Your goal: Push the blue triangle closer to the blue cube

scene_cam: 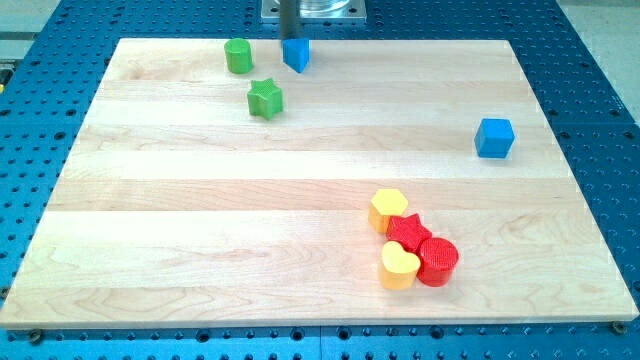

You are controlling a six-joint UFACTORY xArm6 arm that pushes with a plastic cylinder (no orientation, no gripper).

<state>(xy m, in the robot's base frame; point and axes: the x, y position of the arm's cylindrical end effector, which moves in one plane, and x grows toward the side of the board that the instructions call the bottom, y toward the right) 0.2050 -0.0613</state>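
My tip (289, 40) sits at the view's top edge of the wooden board (200, 200), coming down from the metal mount (312, 9) above it. It is a bare rod with nothing to open or close, and it holds nothing. Its lower end meets the blue triangle (296, 54) at that block's upper left corner; the two look to be touching, though the rod partly overlaps the block, so I cannot tell for sure.

The blue triangle lies just below and slightly to the right of my tip, close to the board's top edge. The blue cube (494, 137) is far off to the view's right of my tip and some way lower, near the board's right edge, well apart from the triangle.

Just to the view's left of my tip stands the green cylinder (238, 56), near but not touching it. Below my tip and a little left is the green star (265, 98), apart from both the cylinder and the triangle.

Far below my tip and to its right, a cluster of four blocks sits pressed together: the yellow hexagon (388, 210) on top, the red star (408, 234) under it, then the yellow heart (399, 266) and the red cylinder (437, 261) side by side at the bottom.
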